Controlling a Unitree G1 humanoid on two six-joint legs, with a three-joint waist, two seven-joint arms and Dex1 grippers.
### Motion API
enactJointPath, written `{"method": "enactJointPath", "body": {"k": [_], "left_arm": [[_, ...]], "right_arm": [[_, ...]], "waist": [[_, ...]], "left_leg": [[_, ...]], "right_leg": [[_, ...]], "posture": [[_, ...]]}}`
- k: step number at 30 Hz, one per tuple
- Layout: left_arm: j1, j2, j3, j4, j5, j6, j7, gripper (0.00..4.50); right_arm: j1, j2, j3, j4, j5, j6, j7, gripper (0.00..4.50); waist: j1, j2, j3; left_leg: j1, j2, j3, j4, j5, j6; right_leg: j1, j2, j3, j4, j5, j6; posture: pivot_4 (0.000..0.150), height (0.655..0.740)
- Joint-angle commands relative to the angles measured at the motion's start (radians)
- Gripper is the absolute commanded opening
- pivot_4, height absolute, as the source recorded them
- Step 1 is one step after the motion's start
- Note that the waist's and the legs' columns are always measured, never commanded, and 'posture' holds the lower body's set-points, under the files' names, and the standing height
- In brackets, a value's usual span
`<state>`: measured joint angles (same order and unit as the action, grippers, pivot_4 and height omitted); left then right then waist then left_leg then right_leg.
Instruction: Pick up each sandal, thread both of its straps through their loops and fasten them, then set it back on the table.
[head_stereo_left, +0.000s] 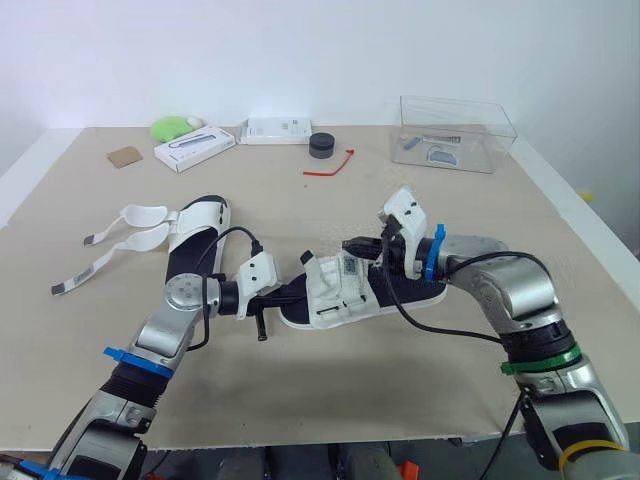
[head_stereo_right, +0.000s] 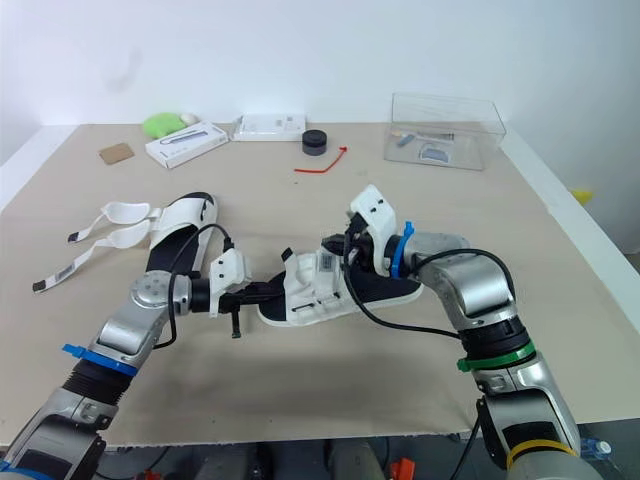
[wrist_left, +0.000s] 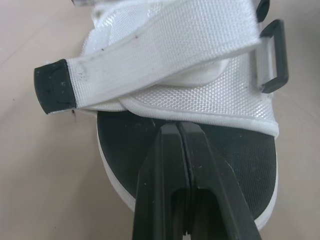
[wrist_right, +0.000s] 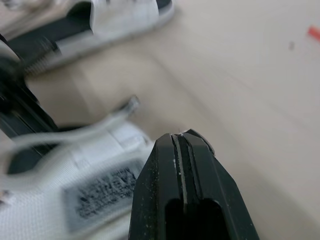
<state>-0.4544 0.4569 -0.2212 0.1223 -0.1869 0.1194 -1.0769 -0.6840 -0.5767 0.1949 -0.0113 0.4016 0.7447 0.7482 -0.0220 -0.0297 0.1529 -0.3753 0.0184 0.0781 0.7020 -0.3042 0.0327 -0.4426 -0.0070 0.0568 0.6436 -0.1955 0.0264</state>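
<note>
Partly behind left tool, black sole of sandal.

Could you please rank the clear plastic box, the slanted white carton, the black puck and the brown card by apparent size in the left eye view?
1. Clear plastic box, largest.
2. Slanted white carton, next.
3. Black puck and brown card look about alike, so I leave them tied.

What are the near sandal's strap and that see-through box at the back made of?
The strap looks like white woven webbing: a ribbed weave shows. The box seems clear, glossy hard plastic, possibly acrylic; its contents show through.
</note>
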Motion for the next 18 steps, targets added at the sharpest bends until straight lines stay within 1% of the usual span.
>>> {"method": "enactJointPath", "body": {"k": [1, 4, 7, 8, 10, 14, 15, 16, 17, 18], "left_arm": [[0.017, 0.020, 0.005, -0.018, -0.005, 0.007, -0.012, 0.00], [0.017, 0.024, 0.005, -0.018, -0.005, 0.006, -0.013, 0.00], [0.017, 0.027, 0.001, -0.017, -0.006, 0.008, -0.012, 0.00], [0.017, 0.027, -0.001, -0.016, -0.005, 0.007, -0.012, 0.00], [0.017, 0.028, -0.004, -0.014, -0.004, 0.004, -0.013, 0.00], [0.018, 0.029, -0.007, -0.012, -0.004, 0.003, -0.015, 0.00], [0.017, 0.029, -0.007, -0.011, -0.004, 0.002, -0.015, 0.00], [0.018, 0.029, -0.006, -0.011, -0.004, 0.002, -0.016, 0.00], [0.018, 0.029, -0.007, -0.011, -0.003, 0.001, -0.017, 0.00], [0.019, 0.029, -0.007, -0.012, -0.003, 0.001, -0.018, 0.00]], "right_arm": [[-0.043, -0.017, 0.012, 0.008, -0.019, 0.023, 0.052, 0.03], [-0.100, -0.021, -0.006, 0.004, 0.008, 0.085, 0.088, 0.03], [-0.190, 0.009, -0.062, -0.004, 0.093, 0.212, 0.105, 0.03], [-0.233, 0.024, -0.087, -0.003, 0.145, 0.307, 0.106, 0.32], [-0.281, 0.028, -0.088, -0.021, 0.196, 0.429, 0.116, 0.96], [-0.337, 0.037, -0.078, -0.085, 0.288, 0.661, 0.103, 2.80], [-0.345, 0.043, -0.080, -0.098, 0.306, 0.711, 0.094, 3.32], [-0.348, 0.047, -0.076, -0.110, 0.316, 0.754, 0.083, 3.74], [-0.350, 0.048, -0.071, -0.116, 0.323, 0.797, 0.074, 4.24], [-0.349, 0.051, -0.068, -0.119, 0.327, 0.826, 0.065, 4.24]], "waist": [[0.000, 0.000, 0.000], [-0.001, 0.000, 0.000], [-0.003, 0.001, 0.001], [-0.003, 0.001, 0.001], [-0.002, 0.001, 0.001], [-0.002, 0.001, 0.001], [-0.002, 0.001, 0.001], [-0.002, 0.001, 0.001], [-0.002, 0.001, 0.001], [-0.002, 0.001, 0.001]], "left_leg": [[0.000, 0.000, 0.000, 0.000, 0.000, 0.000], [0.000, 0.000, 0.000, 0.000, 0.000, 0.000], [0.000, 0.001, 0.000, 0.000, 0.000, 0.000], [-0.001, 0.001, 0.000, 0.000, 0.000, 0.000], [-0.001, 0.002, 0.000, 0.000, 0.000, 0.000], [-0.001, 0.002, -0.003, -0.002, -0.001, -0.001], [-0.001, 0.002, -0.003, -0.003, -0.001, -0.001], [-0.001, 0.002, -0.003, -0.004, -0.001, -0.001], [-0.001, 0.002, -0.003, -0.004, -0.001, -0.001], [-0.001, 0.002, -0.003, -0.005, -0.001, -0.001]], "right_leg": [[0.000, 0.000, 0.000, 0.000, 0.000, 0.000], [0.000, 0.000, 0.000, 0.000, 0.000, 0.000], [-0.001, 0.000, 0.000, 0.000, 0.000, -0.001], [-0.001, 0.000, 0.000, 0.000, 0.000, -0.001], [-0.002, -0.001, -0.001, 0.000, 0.000, -0.002], [-0.001, -0.004, -0.004, 0.000, -0.001, -0.005], [-0.002, -0.005, -0.005, 0.000, -0.002, -0.006], [-0.002, -0.006, -0.007, 0.000, -0.002, -0.007], [-0.002, -0.007, -0.008, 0.000, -0.002, -0.007], [-0.002, -0.008, -0.008, 0.000, -0.002, -0.007]], "posture": [[0.150, 0.7400], [0.150, 0.7400], [0.150, 0.7400], [0.150, 0.7400], [0.150, 0.7400], [0.150, 0.7400], [0.150, 0.7400], [0.150, 0.7400], [0.150, 0.7400], [0.150, 0.7400]]}}
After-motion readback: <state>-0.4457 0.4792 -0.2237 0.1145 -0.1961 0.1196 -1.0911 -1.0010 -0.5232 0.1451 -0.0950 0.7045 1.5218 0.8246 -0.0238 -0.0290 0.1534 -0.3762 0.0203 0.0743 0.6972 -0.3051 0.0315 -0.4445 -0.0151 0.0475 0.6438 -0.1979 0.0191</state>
